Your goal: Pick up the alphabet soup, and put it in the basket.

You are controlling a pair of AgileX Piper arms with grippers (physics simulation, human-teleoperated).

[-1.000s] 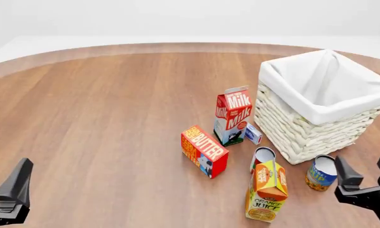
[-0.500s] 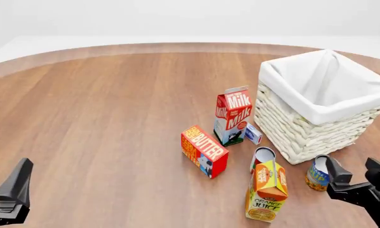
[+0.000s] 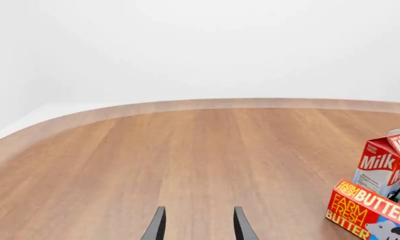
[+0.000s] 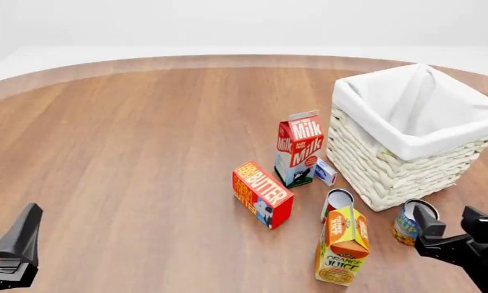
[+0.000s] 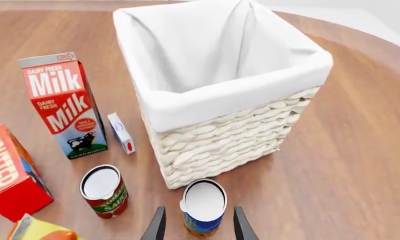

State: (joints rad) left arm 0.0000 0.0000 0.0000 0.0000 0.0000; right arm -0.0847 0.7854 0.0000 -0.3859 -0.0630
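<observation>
The soup [image 4: 407,222] stands upright on the table [image 4: 146,152], near the front right, just beside the near corner of the basket [image 4: 407,165] and not inside it. From the right wrist view the soup [image 5: 204,206] shows its pale top and blue side, close to the basket [image 5: 220,120] wall; whether can and weave touch is hard to call.

The right gripper [image 4: 450,231] is right there at the can, fingers spread apart, holding nothing. In the front view one dark finger overlaps the can's right edge. In the right wrist view the right gripper [image 5: 199,225] has the can sitting between its two fingertips, one to each side, with a sliver of gap showing on both.

Just left of the soup stands the red can [image 4: 336,202], upright, with the juice [image 4: 342,245] carton directly in front of it. The butter [image 4: 262,193] box lies further left, tilted on the wood. Behind it the milk [image 4: 298,148] carton stands tall, with a small white box [image 4: 325,172] between it and the basket.

Far over on the other side, the left gripper [image 4: 16,244] hangs at the table's near left edge, well apart from everything. In its own wrist view the left gripper [image 3: 199,225] is parted with bare wood between the tips.
</observation>
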